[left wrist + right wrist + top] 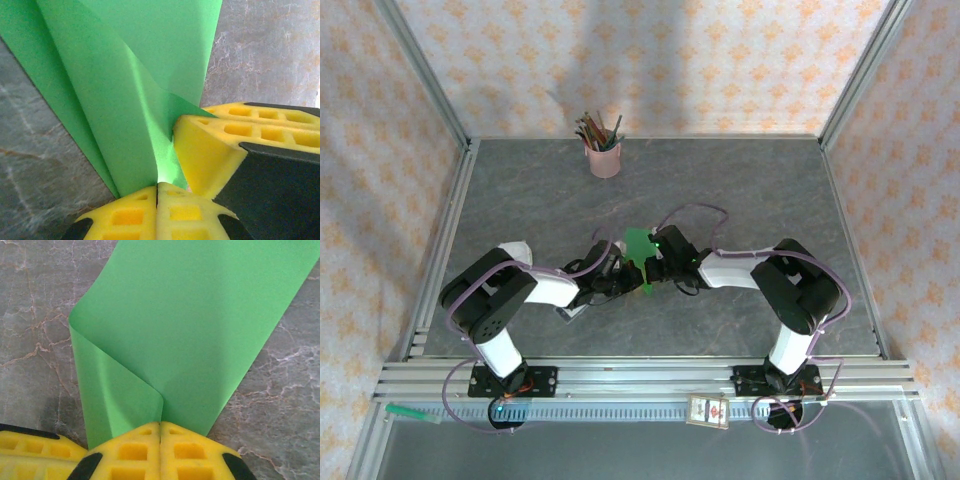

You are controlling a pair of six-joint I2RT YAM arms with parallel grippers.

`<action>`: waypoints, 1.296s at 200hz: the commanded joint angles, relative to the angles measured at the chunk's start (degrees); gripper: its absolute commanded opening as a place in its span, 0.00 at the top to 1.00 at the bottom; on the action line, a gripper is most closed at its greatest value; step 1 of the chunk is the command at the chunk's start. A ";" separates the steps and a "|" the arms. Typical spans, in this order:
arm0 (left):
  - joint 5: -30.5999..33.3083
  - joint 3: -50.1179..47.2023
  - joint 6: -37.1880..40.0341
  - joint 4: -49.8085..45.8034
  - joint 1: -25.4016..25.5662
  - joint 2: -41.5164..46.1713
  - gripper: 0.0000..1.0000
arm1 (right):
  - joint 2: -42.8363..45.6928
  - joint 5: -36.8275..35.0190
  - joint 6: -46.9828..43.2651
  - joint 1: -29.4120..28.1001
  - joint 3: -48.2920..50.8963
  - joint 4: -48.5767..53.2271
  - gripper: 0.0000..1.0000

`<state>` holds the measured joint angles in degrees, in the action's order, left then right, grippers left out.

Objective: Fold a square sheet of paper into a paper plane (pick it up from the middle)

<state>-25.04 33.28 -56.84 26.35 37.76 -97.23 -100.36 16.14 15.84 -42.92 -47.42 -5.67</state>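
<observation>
**Desk:** Where is the square sheet of paper [638, 245] right now?

**Me:** I have it pinched by both arms. On my left wrist camera, the left gripper [157, 187] has its yellow tips pressed together on the sheet's lower edge. The green paper rises straight out from between them, doubled into layers with a soft crease running up from the pinch.

**Desk:** And the other side?

**Me:** The right gripper [160, 426] is clenched on the paper too. The sheet fans outward from its tips, and one flap curls over just left of the fingers.

**Desk:** How close are the two?

**Me:** Just beside each other. In the left wrist view I see the right gripper's pads [220, 145] immediately right of my left fingertips, against the same paper.

**Desk:** Is it lying on the table [750, 190]?

**Me:** I can't tell whether any edge touches. From above it stands between the fingertips, over grey table. A pink cup [604, 158] of pencils stands well beyond them.
</observation>
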 commanded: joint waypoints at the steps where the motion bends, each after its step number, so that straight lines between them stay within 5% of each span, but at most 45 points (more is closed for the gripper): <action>1: 1.52 -0.48 1.90 -1.39 -0.23 0.77 0.91 | -2.35 -2.60 -0.33 0.82 2.18 6.98 1.00; 107: -2.71 -3.17 -3.23 7.19 2.28 -0.53 0.89 | -2.31 -2.51 -0.39 1.17 2.14 7.17 1.00; 195: 0.57 -3.50 -2.29 0.96 4.11 5.46 0.89 | -2.11 -2.53 -0.28 1.25 2.42 6.99 1.00; 259: 0.94 -1.91 -2.10 1.27 5.83 -1.05 0.89 | -1.75 -2.85 -0.29 1.26 2.75 7.16 1.00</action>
<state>-25.43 30.37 -59.05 28.95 43.07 -95.50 -100.36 16.56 15.84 -42.68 -47.42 -5.65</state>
